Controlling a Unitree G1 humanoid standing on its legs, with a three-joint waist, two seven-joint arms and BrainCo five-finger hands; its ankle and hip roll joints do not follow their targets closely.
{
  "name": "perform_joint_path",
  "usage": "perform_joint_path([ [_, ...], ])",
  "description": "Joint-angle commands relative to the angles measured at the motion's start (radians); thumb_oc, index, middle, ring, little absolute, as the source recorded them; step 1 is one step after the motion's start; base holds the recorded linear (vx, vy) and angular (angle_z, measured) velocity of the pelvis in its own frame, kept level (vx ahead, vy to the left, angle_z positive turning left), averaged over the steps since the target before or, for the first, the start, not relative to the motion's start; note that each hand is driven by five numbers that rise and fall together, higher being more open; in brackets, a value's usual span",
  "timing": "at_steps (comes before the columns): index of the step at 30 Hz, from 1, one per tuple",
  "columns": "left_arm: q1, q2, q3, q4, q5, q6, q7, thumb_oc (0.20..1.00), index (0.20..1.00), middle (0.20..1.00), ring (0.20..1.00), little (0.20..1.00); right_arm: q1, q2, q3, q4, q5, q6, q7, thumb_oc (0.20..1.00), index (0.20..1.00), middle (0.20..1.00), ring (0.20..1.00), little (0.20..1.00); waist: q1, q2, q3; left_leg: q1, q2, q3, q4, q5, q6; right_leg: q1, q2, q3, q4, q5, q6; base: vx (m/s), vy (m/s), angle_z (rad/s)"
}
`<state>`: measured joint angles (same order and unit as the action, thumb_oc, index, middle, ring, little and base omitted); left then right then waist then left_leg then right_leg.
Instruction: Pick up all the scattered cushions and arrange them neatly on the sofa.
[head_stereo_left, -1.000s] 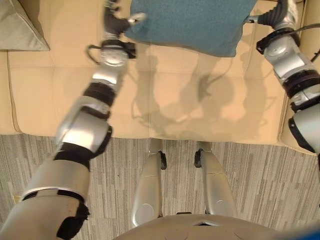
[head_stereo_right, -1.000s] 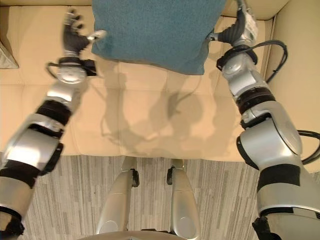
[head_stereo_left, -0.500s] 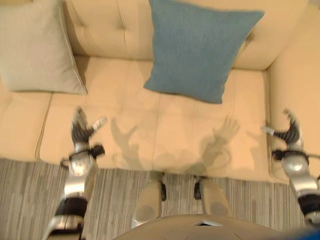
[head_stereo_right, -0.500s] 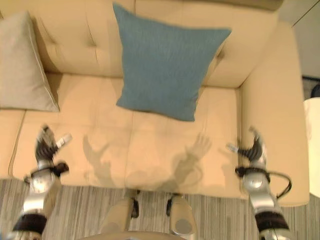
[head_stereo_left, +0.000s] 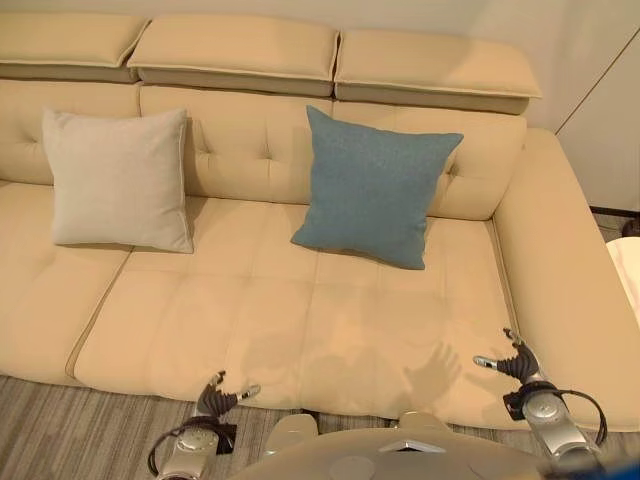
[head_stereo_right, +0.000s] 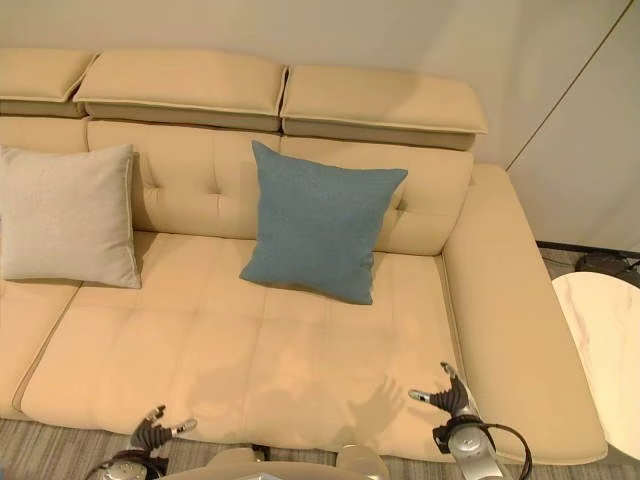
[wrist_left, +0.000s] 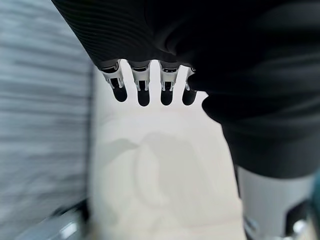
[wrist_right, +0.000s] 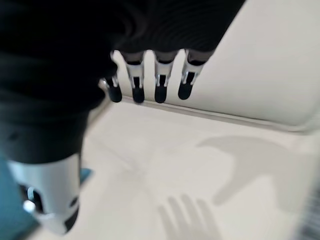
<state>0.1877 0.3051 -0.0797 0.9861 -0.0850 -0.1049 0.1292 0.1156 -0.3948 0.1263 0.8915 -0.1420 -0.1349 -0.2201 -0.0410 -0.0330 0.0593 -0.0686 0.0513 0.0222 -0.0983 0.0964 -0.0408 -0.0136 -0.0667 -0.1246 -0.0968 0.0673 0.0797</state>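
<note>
Blue cushion (head_stereo_left: 372, 188) stands upright against the sofa (head_stereo_left: 300, 330) backrest, frame centre; beige cushion (head_stereo_left: 118, 180) likewise at upper left, well apart from it. Left hand (head_stereo_left: 218, 397) at the lower edge and right hand (head_stereo_left: 515, 362) at lower right both hover over the seat front, fingers straight and spread, holding nothing. Judgement: placement looks finished for these two. To do the step well, check the floor for further cushions, and keep the spacing and upright lean even.

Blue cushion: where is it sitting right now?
The blue cushion leans upright against the sofa backrest, right of centre, with the beige cushion further to its left and the sofa's right armrest close by.
</note>
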Motion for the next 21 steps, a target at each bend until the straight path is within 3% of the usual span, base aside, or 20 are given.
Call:
perform_joint_path([
  [1,-0.092,0.038,-0.007,0.040,0.059,-0.008,0.011,1.000,1.000,1.000,1.000,1.000,-0.083,-0.028,0.016,0.043,-0.020,-0.001,-0.006,1.000,1.000,1.000,1.000,1.000,0.008,-0.029,0.071,0.025,0.007,0.053,0.122,-0.101,-0.023,0.040,0.021,-0.019,0.022,-0.094,0.013,-0.12,-0.038,0.07],
  [2,-0.093,0.038,-0.007,0.041,0.059,-0.008,0.011,1.000,1.000,1.000,1.000,1.000,-0.085,-0.028,0.016,0.044,-0.020,-0.001,-0.006,1.000,1.000,1.000,1.000,1.000,0.007,-0.029,0.072,0.023,0.007,0.053,0.126,-0.104,-0.023,0.040,0.021,-0.019,0.022,-0.094,0.013,-0.17,-0.027,0.05],
  [6,-0.123,0.019,-0.011,0.099,0.067,-0.006,0.010,1.000,1.000,1.000,1.000,1.000,-0.094,-0.022,0.028,0.127,-0.032,0.013,-0.004,1.000,1.000,1.000,1.000,1.000,0.002,-0.053,0.084,0.023,-0.028,0.045,0.275,-0.218,-0.012,0.012,-0.013,-0.027,0.045,-0.073,0.009,-0.17,0.023,0.07],
  [8,-0.129,0.003,-0.008,0.120,0.062,-0.005,0.009,1.000,1.000,1.000,1.000,1.000,-0.099,-0.012,0.030,0.181,-0.041,0.022,-0.006,1.000,1.000,1.000,1.000,1.000,-0.006,-0.046,0.073,0.055,-0.031,0.043,0.295,-0.246,-0.011,0.004,-0.015,-0.032,0.040,-0.060,0.011,-0.12,0.093,0.14],
  [10,-0.139,-0.016,-0.018,0.127,0.062,-0.002,0.009,1.000,1.000,1.000,1.000,1.000,-0.105,0.003,0.034,0.234,-0.051,0.037,-0.004,1.000,1.000,1.000,1.000,1.000,-0.026,-0.025,0.051,0.117,-0.036,0.042,0.229,-0.273,-0.005,-0.031,-0.014,-0.041,0.041,-0.036,0.023,-0.14,0.165,0.16],
  [17,-0.200,-0.020,-0.063,0.153,0.092,0.001,0.025,1.000,1.000,1.000,1.000,1.000,-0.154,0.036,0.058,0.277,-0.056,0.066,-0.005,1.000,1.000,1.000,1.000,1.000,-0.032,-0.030,0.069,0.104,-0.090,0.006,0.142,-0.249,0.028,-0.140,-0.050,-0.020,0.063,0.045,0.066,-0.16,0.147,0.04],
  [21,-0.204,-0.018,-0.074,0.178,0.125,0.012,0.025,1.000,1.000,1.000,1.000,1.000,-0.175,0.044,0.083,0.292,-0.089,0.082,-0.006,1.000,1.000,1.000,1.000,1.000,-0.021,-0.030,0.086,0.107,-0.102,0.006,0.090,-0.222,0.053,-0.179,-0.067,-0.016,0.118,0.043,0.084,-0.16,0.127,-0.20],
])
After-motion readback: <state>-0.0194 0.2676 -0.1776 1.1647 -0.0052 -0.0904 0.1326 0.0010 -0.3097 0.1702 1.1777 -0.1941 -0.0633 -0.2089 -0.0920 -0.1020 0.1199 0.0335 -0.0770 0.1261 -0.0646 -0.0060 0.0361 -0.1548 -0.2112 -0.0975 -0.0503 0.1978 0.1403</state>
